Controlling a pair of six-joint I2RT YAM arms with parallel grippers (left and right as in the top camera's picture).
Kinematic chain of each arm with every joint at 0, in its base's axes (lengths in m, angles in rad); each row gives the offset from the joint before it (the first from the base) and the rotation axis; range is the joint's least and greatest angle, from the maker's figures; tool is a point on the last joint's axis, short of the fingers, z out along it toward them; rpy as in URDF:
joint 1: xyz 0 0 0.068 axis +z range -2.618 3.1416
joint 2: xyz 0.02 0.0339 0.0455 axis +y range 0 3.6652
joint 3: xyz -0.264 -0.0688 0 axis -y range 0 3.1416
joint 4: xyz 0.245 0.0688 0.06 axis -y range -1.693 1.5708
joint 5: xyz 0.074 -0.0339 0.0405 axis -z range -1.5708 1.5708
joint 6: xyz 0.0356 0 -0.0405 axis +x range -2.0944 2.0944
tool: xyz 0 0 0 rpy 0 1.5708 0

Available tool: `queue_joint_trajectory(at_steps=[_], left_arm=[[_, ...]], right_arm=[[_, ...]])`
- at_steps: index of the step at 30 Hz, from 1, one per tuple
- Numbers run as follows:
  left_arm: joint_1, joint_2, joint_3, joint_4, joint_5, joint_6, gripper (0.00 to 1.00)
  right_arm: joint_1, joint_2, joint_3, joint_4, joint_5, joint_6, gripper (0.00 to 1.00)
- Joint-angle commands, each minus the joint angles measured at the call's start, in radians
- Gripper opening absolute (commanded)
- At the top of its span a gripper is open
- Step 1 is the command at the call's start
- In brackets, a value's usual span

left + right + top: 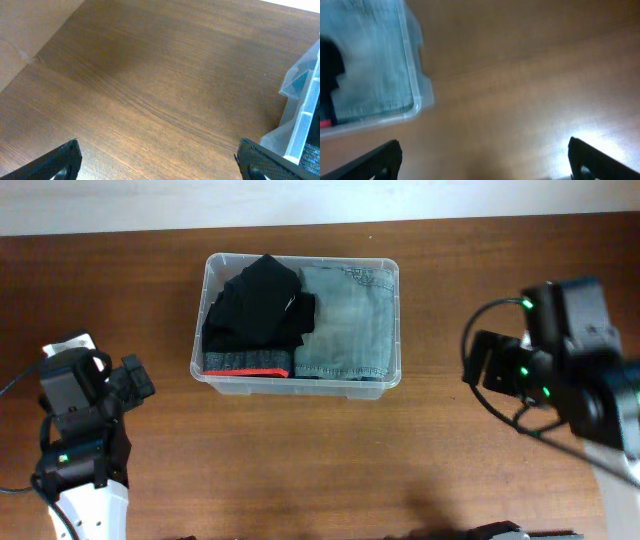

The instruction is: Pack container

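Note:
The clear plastic container (398,320) stands at the back middle of the table. Inside it, black clothing (255,305) with a grey, red-edged band (248,364) fills the left half, and folded light-blue jeans (348,320) fill the right half. My left gripper (133,383) is high above the table on the left, well clear of the container, and open (160,161) over bare wood; the container's corner (300,107) shows at that view's right edge. My right gripper (478,367) hovers to the right of the container, open (482,161) and empty. The container's rim (413,95) and the jeans (370,65) lie in the upper left of its view.
The brown wooden table (300,470) stretches in front of the container and to both sides. A pale wall strip (300,200) runs along the table's far edge. Black cables (495,405) hang beside the right arm.

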Motion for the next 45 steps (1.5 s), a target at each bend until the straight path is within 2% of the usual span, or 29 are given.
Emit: queue_joint_trajectory(at_steps=[1, 7, 13, 19, 22, 28, 36, 45], left_arm=[[0.005, 0.002, -0.002, 0.002, 0.007, -0.013, 1.00], [0.005, 0.002, -0.002, 0.002, 0.007, -0.013, 0.99], [0.005, 0.002, -0.002, 0.002, 0.007, -0.013, 0.99], [0.005, 0.002, -0.002, 0.002, 0.006, -0.013, 0.99], [0.005, 0.002, -0.002, 0.002, 0.006, -0.013, 0.99], [0.005, 0.002, -0.002, 0.002, 0.006, -0.013, 1.00], [0.005, 0.002, -0.003, -0.011, 0.007, -0.013, 1.00], [0.005, 0.002, -0.002, -0.014, 0.006, -0.013, 0.99]], right_arm=[[-0.050, -0.162, -0.160, 0.111, 0.014, -0.063, 0.99], [-0.086, -0.470, -0.511, 0.402, 0.012, -0.206, 0.99], [-0.124, -0.763, -0.832, 0.682, 0.002, -0.214, 0.99], [-0.183, -1.019, -1.131, 0.931, -0.175, -0.346, 0.99], [-0.199, -1.107, -1.255, 1.010, -0.204, -0.351, 0.99], [-0.203, -1.206, -1.434, 1.182, -0.248, -0.349, 0.98], [-0.203, -1.210, -1.571, 1.405, -0.272, -0.349, 0.99], [-0.203, -1.210, -1.654, 1.466, -0.276, -0.349, 0.99]])
